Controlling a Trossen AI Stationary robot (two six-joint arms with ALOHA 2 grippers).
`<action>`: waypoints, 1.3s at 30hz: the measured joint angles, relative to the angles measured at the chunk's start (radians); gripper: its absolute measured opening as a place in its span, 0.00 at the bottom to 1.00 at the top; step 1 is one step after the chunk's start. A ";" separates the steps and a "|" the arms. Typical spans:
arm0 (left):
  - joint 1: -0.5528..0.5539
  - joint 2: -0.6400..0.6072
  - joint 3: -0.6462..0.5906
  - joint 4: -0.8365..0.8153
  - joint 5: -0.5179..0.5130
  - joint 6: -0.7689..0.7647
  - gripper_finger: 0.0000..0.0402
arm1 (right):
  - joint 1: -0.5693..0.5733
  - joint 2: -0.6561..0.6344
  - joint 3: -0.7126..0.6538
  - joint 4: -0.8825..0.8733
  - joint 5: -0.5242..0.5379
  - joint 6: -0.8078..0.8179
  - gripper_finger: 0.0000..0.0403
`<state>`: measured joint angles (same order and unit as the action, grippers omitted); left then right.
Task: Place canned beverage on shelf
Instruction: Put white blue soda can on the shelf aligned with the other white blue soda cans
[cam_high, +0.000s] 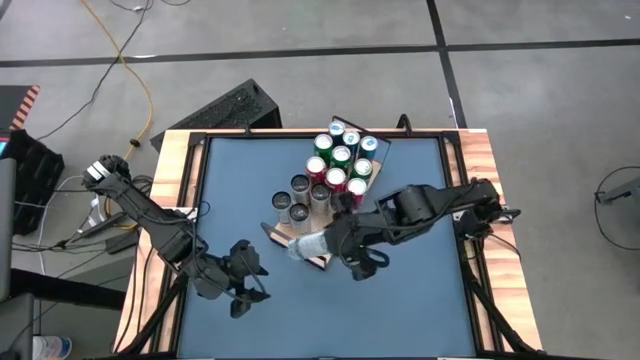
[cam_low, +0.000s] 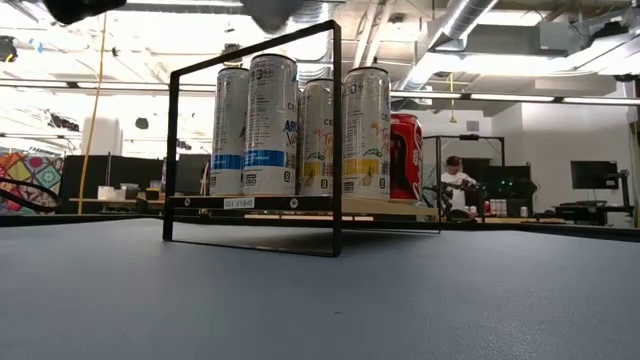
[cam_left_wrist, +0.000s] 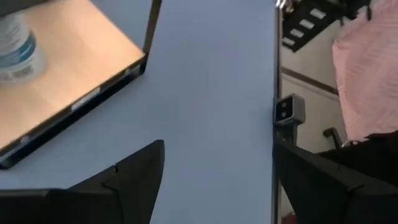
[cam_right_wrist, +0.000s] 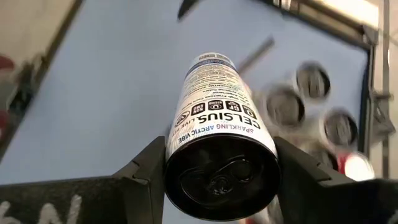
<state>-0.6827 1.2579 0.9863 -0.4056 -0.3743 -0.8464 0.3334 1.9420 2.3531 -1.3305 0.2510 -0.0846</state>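
1. The tall white-and-blue aluminium can (cam_right_wrist: 219, 134) lies on its side between the right hand's (cam_high: 322, 245) fingers, above the near corner of the flat light-wood shelf with its thin black wire rail (cam_high: 318, 258).
2. Likely stiff but dentable, smooth and slippery; mid-body is probably the safest hold.
3. On the shelf I count roughly twelve upright cans (cam_high: 341, 156), some silver, some green or red.
4. The left hand (cam_high: 243, 287) hangs over the blue desk (cam_high: 420, 300), fingers wide, empty.
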 joint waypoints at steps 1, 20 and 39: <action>0.000 0.000 0.000 -0.012 0.004 -0.011 0.71 | 0.001 -0.006 0.001 -0.037 0.012 0.008 0.51; 0.000 0.002 -0.002 -0.041 -0.009 -0.034 0.71 | -0.043 -0.080 0.003 -0.227 0.048 -0.043 0.51; 0.000 0.003 -0.002 -0.078 -0.050 -0.039 0.71 | -0.100 0.049 -0.006 -0.240 -0.101 -0.210 0.51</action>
<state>-0.6823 1.2606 0.9840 -0.4835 -0.4247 -0.8856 0.2337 1.9909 2.3467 -1.5705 0.1502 -0.2943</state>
